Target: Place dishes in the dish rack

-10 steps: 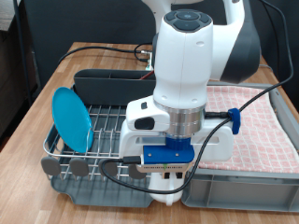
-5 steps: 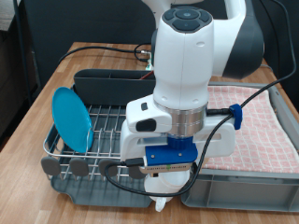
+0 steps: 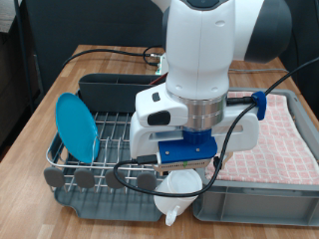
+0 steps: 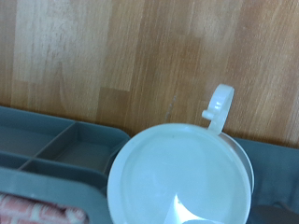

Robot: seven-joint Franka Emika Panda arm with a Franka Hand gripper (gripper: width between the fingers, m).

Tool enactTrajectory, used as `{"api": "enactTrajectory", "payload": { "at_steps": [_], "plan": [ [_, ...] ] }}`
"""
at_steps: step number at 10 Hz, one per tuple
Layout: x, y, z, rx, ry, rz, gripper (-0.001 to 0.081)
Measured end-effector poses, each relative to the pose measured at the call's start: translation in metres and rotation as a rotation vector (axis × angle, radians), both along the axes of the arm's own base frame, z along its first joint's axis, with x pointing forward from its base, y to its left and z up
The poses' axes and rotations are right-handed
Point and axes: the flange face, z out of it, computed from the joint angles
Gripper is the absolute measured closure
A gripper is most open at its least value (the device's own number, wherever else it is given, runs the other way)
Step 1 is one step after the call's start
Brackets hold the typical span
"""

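The light-blue plate (image 3: pixel 77 124) stands on edge in the dish rack (image 3: pixel 80 177) at the exterior view's left. My gripper (image 3: pixel 179 184) hangs over the rack's front right corner, open above the white mug (image 3: pixel 177 194), which sits at the rack's front edge. The wrist view shows the mug (image 4: pixel 182 177) from above, its handle (image 4: pixel 220 101) pointing toward the wooden table (image 4: pixel 140 47); my fingers are hidden there. The wooden spoon is out of view.
A grey bin (image 3: pixel 259 204) with a pink checked towel (image 3: pixel 284 134) sits at the exterior view's right, beside the rack. A dark long box (image 3: pixel 110 90) stands at the rack's far side. Black cables cross behind and in front of the arm.
My hand has risen and turned, letting go of the mug. The plate has not moved.
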Motion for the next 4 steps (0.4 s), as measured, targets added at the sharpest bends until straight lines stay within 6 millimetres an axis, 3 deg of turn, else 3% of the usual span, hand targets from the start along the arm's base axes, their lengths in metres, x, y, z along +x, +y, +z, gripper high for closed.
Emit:
{"api": "enactTrajectory", "payload": {
  "at_steps": [4],
  "plan": [
    [-0.01,0.011,0.038,-0.007,0.021,-0.003,0.0004]
  ]
}}
